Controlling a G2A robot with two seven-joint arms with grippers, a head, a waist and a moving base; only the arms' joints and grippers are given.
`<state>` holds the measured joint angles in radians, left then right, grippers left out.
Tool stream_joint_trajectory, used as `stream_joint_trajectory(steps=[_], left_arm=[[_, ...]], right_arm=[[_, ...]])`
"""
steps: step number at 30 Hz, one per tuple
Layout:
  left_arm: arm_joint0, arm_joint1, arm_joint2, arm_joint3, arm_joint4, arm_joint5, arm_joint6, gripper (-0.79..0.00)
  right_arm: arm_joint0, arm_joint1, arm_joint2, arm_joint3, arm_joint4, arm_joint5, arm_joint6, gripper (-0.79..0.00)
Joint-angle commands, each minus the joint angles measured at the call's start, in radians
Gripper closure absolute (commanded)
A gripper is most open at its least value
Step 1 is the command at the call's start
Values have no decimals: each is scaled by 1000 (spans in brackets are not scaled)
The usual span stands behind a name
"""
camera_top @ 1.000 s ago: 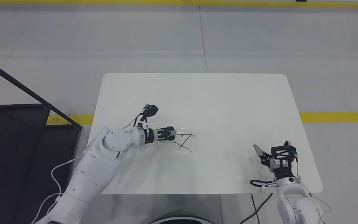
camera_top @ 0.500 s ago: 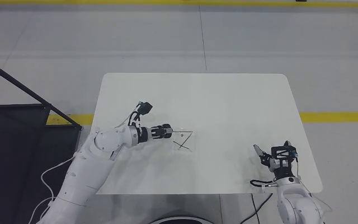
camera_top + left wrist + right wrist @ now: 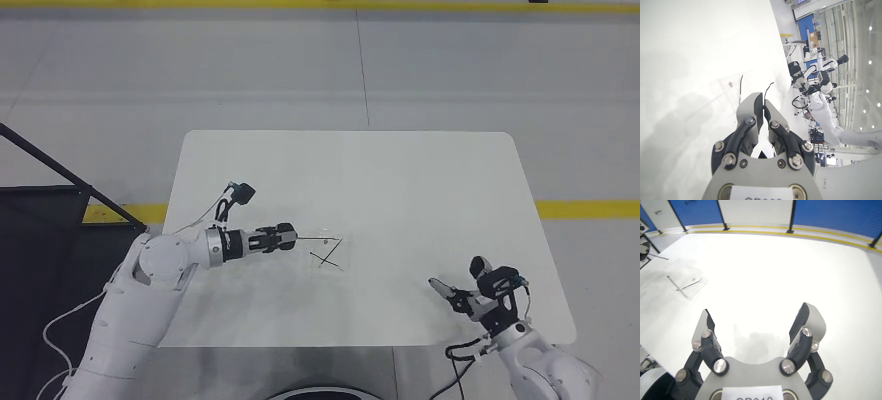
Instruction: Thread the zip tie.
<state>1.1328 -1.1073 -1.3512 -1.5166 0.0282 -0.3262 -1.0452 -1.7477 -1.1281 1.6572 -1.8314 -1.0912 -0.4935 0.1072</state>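
Item: zip tie. I judge it featherlight, thin, springy and slippery, best pinched near one end. Left gripper clamped on it; right gripper wide, empty.

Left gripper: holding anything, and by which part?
Yes. The left gripper is shut on a thin black zip tie, pinched near one end; the rest sticks out ahead. Head or tail: cannot tell.

- I see a white bench with rounded corners.
- A clear sheet lies flat, left of middle.
- A dark zip tie lies on that sheet.
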Motion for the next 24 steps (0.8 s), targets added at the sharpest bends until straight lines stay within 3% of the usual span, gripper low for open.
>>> stream_joint_trajectory(steps=[1, 10, 24], left_arm=[[18, 5, -17, -19, -13, -19, -8, 0], [63, 22, -70, -57, -95, -71, -37, 0], [75, 23, -59, -70, -88, -69, -23, 0]], right_arm=[[23, 3, -4, -8, 27, -41, 68, -785], [76, 21, 5, -83, 365, -166, 375, -785], [77, 21, -15, -85, 386, -187, 373, -785]])
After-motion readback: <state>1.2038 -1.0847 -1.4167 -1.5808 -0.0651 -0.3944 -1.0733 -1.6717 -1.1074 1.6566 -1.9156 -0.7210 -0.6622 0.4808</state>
